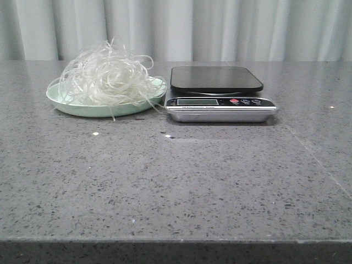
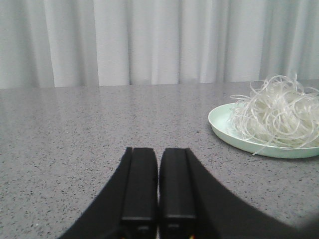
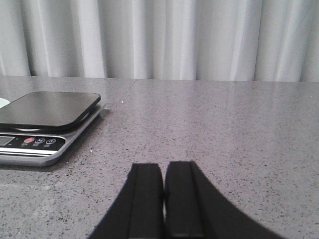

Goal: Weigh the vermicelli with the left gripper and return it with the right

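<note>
- The black left gripper (image 2: 159,184) and the black right gripper (image 3: 164,199) are seen with fingers pressed together, holding nothing, low over the grey speckled table (image 1: 176,181).
- The left jaws should be opened wide before the reach.
- The fluffy white translucent vermicelli (image 1: 107,77) is heaped on the pale green round plate (image 1: 71,105), just beside the silver scale with its black platform (image 1: 215,78); it is best gripped deep and central, since loose strands may trail.
</note>
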